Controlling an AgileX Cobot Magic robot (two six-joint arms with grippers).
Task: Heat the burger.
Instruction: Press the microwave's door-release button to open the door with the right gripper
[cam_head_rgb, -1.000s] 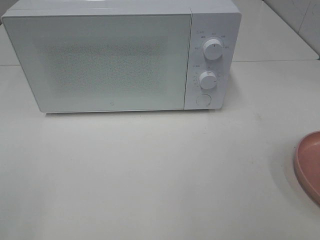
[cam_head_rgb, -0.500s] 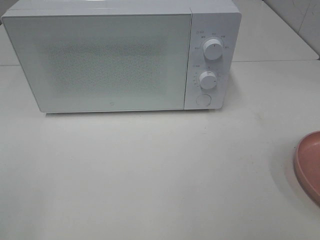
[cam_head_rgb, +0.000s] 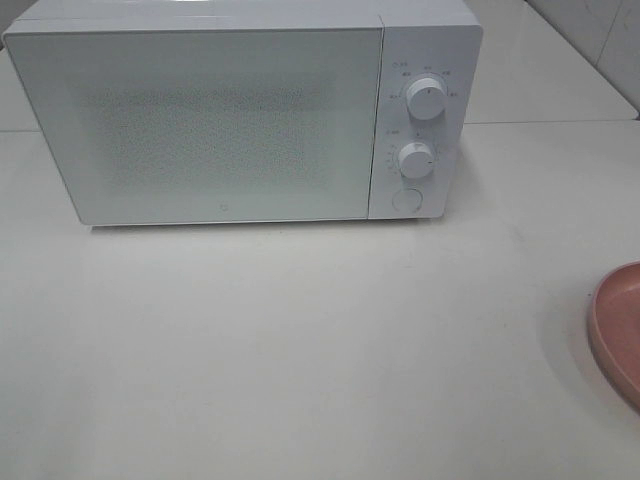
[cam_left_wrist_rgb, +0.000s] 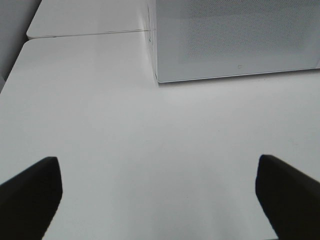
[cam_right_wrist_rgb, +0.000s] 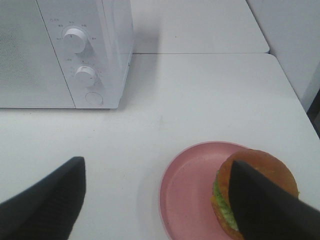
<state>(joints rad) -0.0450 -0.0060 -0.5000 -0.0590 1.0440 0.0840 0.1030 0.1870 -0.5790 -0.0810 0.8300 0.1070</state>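
Burger, glossy brown bun over seemingly green filling, on pink plate; left tool, right tool open.

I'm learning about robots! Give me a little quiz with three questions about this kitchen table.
1. True or false: the microwave door is open.
2. Where is the burger? A) on the pink plate B) inside the microwave C) on the bare table
3. Fill in the blank: the microwave's front panel has ___ round turning knobs.

Key: 1 false; 2 A; 3 two.
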